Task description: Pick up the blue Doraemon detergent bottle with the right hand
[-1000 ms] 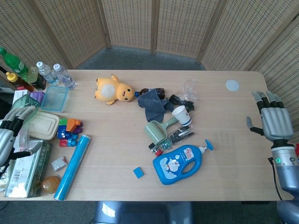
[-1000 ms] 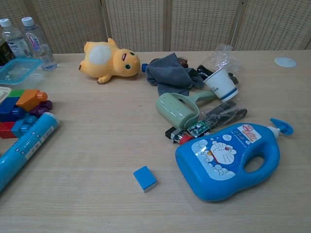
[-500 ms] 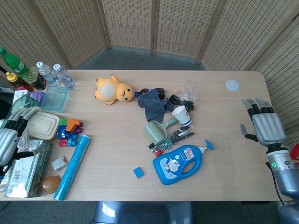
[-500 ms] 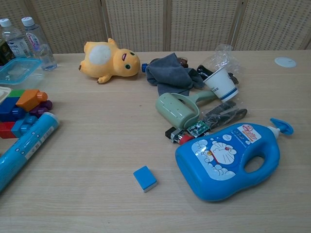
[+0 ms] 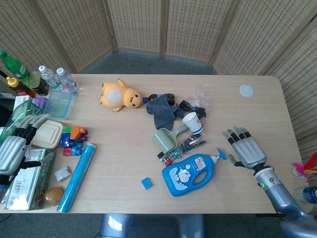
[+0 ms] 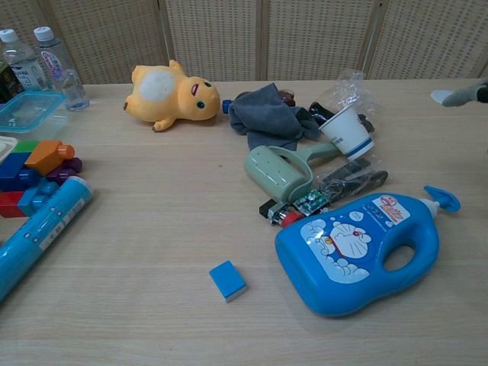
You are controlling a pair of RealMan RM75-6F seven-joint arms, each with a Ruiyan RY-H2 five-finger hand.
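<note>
The blue Doraemon detergent bottle (image 5: 190, 173) (image 6: 358, 252) lies flat on the table near its front edge, pump nozzle pointing right. My right hand (image 5: 245, 151) hovers just right of the nozzle, fingers spread, holding nothing; in the chest view only a fingertip (image 6: 465, 95) shows at the right edge. My left hand (image 5: 16, 144) hangs at the table's left end over the food boxes, fingers apart and empty.
Behind the bottle lie a green lint roller (image 5: 166, 140), a paper cup (image 5: 192, 122), a grey cloth (image 5: 162, 111) and a yellow plush (image 5: 119, 96). A small blue block (image 5: 146, 183) sits left of the bottle. Toy bricks (image 5: 74, 139), a blue tube (image 5: 77, 176) and water bottles (image 5: 59, 79) fill the left side.
My right hand has moved from the table's right edge inward and toward the front, ending close beside the bottle's nozzle. The left hand has shifted slightly. The bottle has not moved.
</note>
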